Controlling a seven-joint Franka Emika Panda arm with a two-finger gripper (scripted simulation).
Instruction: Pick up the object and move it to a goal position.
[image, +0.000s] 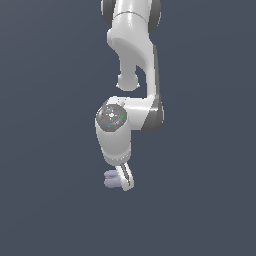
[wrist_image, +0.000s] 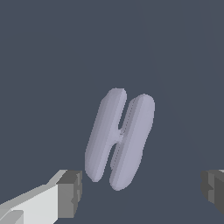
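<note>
My tool (wrist_image: 140, 192): jaws spread wide apart, holding nothing — in the wrist view one dark pad (wrist_image: 70, 193) shows to one side of the object and the other pad sits at the far edge of the picture, well clear of it.

The object (wrist_image: 119, 139): pale lavender-grey, two rounded lobes joined by a narrow waist, with dark slots at either end of the waist. It lies just beyond my pads, closer to one pad than the other, not quite centred between them.

Object from outside: in the exterior view the object (image: 111, 179) sits just beside my tool (image: 125, 180), on the exterior view's left of it, below fingertip height. Whether a finger touches it I cannot tell.

The surface (image: 200, 210): plain dark slate all round the object; no goal marker shows in either view.

Progress: I judge the approach is not finished — lining up, coming down over the object, closing, lifting and carrying to the goal are all left.
</note>
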